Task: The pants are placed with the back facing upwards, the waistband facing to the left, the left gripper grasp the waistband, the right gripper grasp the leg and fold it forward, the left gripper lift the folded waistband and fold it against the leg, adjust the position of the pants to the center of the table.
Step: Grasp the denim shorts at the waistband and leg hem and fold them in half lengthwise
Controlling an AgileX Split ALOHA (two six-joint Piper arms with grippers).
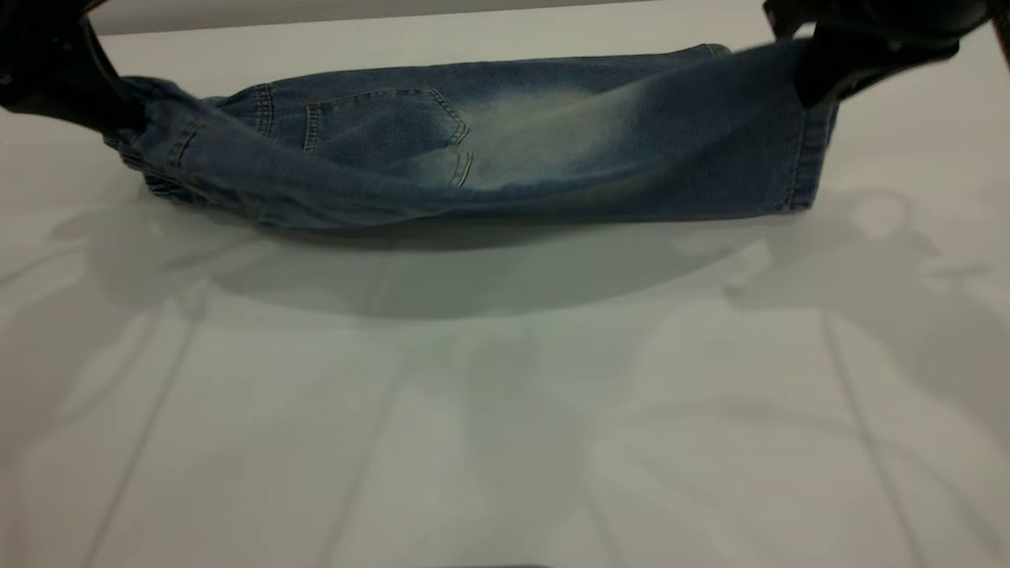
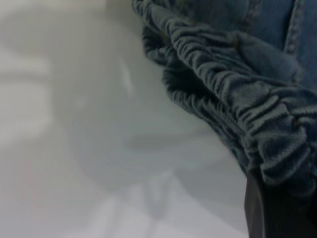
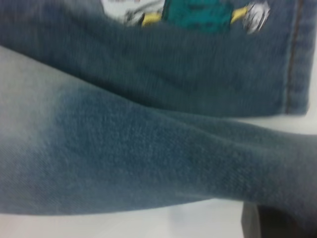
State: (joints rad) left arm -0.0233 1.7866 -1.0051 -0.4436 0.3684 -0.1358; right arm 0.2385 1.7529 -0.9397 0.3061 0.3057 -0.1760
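I see the pants stretched along the far edge of the tabletop, their near fold sagging, with my left end effector pinching the waistband toward the far-left corner and my right end effector pinching the leg toward the far-right corner.

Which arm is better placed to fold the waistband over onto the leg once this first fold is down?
Left, probably. The left gripper already pinches the ruched waistband at the pants' left end, while the right gripper holds the leg hem at the far end.
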